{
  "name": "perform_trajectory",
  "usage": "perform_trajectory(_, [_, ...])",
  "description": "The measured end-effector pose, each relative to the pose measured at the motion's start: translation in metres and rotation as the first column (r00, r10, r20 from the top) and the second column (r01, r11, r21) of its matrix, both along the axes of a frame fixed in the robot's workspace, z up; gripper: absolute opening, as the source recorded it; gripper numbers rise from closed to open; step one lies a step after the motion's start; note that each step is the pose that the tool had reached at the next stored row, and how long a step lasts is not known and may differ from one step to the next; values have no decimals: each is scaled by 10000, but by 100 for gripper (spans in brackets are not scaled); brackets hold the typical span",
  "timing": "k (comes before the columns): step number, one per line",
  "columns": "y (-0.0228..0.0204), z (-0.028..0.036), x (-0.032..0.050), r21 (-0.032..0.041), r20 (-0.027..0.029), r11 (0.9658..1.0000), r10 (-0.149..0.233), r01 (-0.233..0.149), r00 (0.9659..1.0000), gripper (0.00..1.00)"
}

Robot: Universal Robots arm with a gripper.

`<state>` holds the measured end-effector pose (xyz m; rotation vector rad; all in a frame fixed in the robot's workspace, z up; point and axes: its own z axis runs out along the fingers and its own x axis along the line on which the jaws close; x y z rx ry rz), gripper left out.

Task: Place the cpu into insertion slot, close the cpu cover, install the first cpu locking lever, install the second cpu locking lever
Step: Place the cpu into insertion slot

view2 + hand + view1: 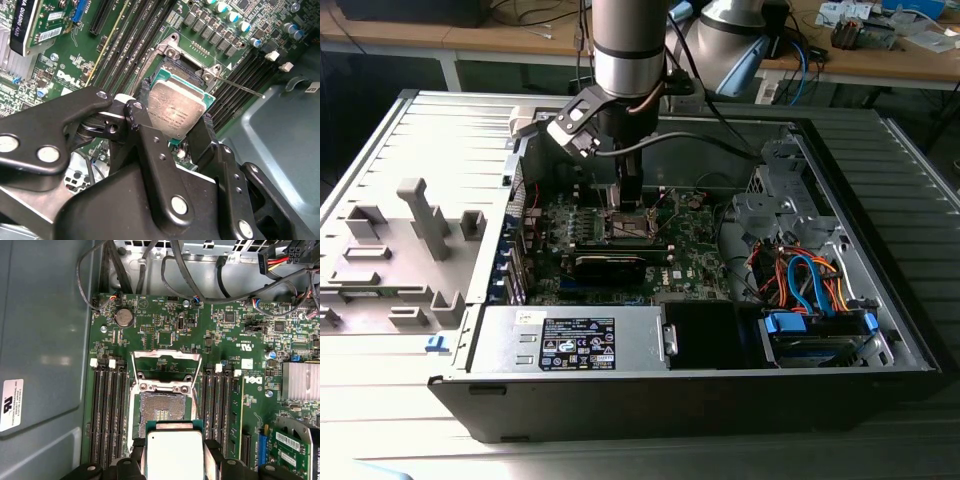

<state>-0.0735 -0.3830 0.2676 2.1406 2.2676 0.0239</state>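
gripper [172, 126] pinches the cpu [175, 455] by two opposite edges, fingers pressed onto it. the chip hangs over the insertion slot [161, 412], not seated. part of the pin field is uncovered in the first wrist view. cpu cover [165, 355] stands flipped open at one edge of the slot. risks as i see them: chip comes down offset or tilted and bends socket pins; notches miss the slot keys; chip slips in the pinch; open cover drops onto it early.
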Motion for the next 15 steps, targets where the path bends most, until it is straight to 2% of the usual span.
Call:
perform_trajectory(7, [0, -11, 0, 0, 0, 10000, 0, 0, 10000, 55])
perform_trajectory(9, [0, -46, 0, 0, 0, 10000, 0, 0, 10000, 55])
perform_trajectory(15, [0, -59, 0, 1, 0, 10000, 1, -1, 10000, 55])
